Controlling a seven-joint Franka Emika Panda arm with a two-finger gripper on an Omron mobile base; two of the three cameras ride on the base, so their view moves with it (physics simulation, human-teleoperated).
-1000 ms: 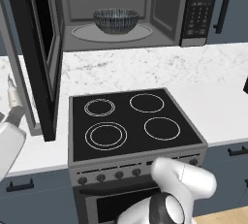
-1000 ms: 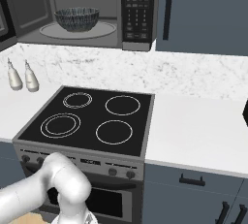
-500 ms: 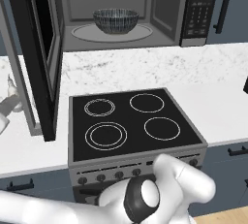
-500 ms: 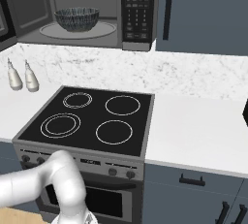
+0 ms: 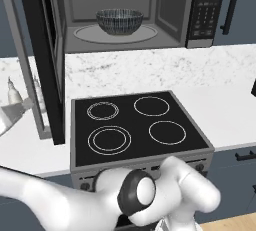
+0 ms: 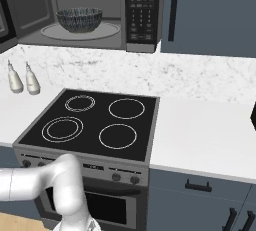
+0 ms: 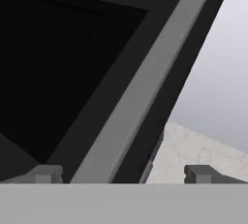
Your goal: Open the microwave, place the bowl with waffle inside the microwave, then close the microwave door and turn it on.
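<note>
The microwave [image 5: 200,10] [image 6: 142,10] stands open above the counter. On its turntable sits the dark ribbed bowl [image 5: 119,21] [image 6: 79,19]; the waffle is hidden by the bowl's wall. The microwave door [image 5: 50,65] [image 7: 121,72] is swung wide to the left. My arm reaches left across the front of the stove, to the far side of the door. In the hand view my gripper [image 7: 123,174] is open, close to the door's dark glass and grey frame, and the door's black edge runs between the two fingertips [image 7: 46,173].
The black four-ring stove [image 5: 135,125] [image 6: 95,125] lies below the microwave. Two small bottles [image 6: 16,79] stand on the marble counter at its left. A dark blue cabinet door [image 6: 210,10] with a bar handle hangs right of the microwave, above bare counter [image 6: 210,135].
My arm has swung higher and further left across the stove front, with the elbow now in the middle of the left base view. The bowl stays as it was; the door has swung a little toward closed.
</note>
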